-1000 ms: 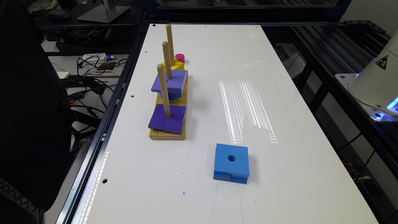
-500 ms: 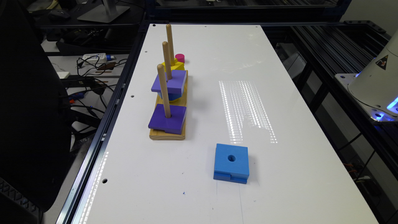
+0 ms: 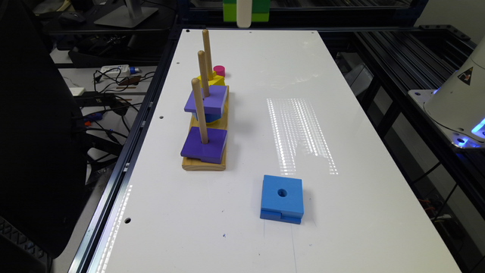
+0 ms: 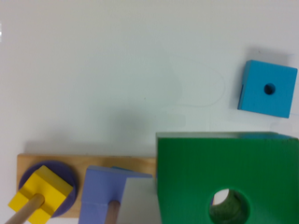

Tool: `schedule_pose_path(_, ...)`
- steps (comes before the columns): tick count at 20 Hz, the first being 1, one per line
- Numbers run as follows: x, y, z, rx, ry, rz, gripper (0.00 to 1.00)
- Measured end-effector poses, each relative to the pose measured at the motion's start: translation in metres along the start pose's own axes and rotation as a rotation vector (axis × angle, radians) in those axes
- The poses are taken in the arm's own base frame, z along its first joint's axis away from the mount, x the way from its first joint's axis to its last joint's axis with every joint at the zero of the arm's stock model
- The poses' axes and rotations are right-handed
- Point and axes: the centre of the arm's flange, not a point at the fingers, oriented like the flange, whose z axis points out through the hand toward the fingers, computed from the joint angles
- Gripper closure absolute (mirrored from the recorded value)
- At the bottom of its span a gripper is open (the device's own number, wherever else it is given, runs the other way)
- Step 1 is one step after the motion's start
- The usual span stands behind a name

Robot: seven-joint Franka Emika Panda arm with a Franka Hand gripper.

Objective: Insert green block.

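Looking through the wrist view, I see the green block [image 4: 196,177] large and close under the camera, its round hole off to one side, with the table [image 4: 117,70] far below it. In the exterior view the same block [image 3: 261,9] sits at the top edge of the picture, dark green over lime, with a white finger [image 3: 244,15] of the gripper [image 3: 244,19] across its face. The block hangs in the air above the table's far end, so I take the gripper to be clamped on it.

On the table stands a wooden base [image 3: 204,163] with three pegs. The near peg [image 3: 199,112] carries a purple block [image 3: 204,146]. The middle peg [image 3: 203,72] carries another purple block [image 3: 207,99] over a blue piece. The far peg [image 3: 207,47] carries a yellow block [image 3: 215,80], with a pink piece [image 3: 219,70] just beyond it. A blue block [image 3: 282,199] lies flat by itself, well apart from the base toward the exterior view's right.
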Motion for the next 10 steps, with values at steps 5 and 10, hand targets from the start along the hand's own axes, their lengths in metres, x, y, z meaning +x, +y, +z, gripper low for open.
schedule_pose_path(5, 0.003, -0.006, 0.016, 0.006, -0.001, -0.002, 1.0)
schedule_pose_path(10, 0.005, -0.012, 0.03, 0.013, -0.001, -0.003, 1.0)
